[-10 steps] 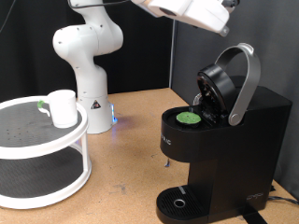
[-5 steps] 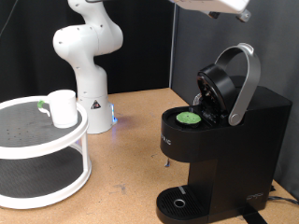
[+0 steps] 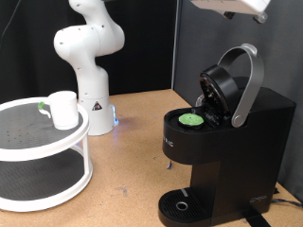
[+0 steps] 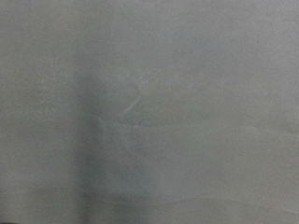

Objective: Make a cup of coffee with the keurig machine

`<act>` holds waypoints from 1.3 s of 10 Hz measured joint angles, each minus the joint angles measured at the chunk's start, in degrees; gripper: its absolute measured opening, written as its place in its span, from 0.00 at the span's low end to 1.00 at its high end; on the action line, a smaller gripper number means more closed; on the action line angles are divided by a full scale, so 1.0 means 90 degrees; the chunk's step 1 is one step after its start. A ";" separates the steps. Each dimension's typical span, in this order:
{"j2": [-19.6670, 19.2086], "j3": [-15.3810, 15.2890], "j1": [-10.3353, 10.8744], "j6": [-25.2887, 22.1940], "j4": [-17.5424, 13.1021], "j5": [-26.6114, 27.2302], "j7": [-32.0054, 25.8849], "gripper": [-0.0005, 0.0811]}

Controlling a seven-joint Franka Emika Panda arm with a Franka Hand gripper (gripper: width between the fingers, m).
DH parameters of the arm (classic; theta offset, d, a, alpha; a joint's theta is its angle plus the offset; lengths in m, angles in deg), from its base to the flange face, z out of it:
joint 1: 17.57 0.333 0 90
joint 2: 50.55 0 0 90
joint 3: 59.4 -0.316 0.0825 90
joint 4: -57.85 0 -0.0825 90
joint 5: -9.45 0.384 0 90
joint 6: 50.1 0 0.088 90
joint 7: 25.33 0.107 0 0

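The black keurig machine [image 3: 256,142] stands at the exterior view's right with its lid and silver-grey handle [image 3: 248,80] raised. A dark pod with a green top [image 3: 192,120] sits in the open brew chamber. The white cup [image 3: 63,109] stands on the top tier of a round white rack [image 3: 43,142] at the left. Only a white part of my arm's hand [image 3: 237,8] shows at the top edge, above the machine; the fingers are out of view. The wrist view shows only a blank grey surface.
The white robot base [image 3: 90,66] stands at the back with a blue light low on it. The rack has a lower tier [image 3: 38,180]. The machine's round drip tray [image 3: 180,205] is at the bottom. The table top [image 3: 133,161] is brown wood.
My hand has risen and moved to the right along the exterior view's top edge. The machine, pod and cup have not moved.
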 joint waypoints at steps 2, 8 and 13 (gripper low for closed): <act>-0.0051 -0.0144 0.0008 0.0231 0.0029 0.0050 0.0031 0.99; -0.0390 -0.0403 0.0050 0.0344 0.0025 0.0081 0.0032 0.87; -0.0502 -0.0461 0.0052 0.0345 0.0028 0.0093 0.0032 0.46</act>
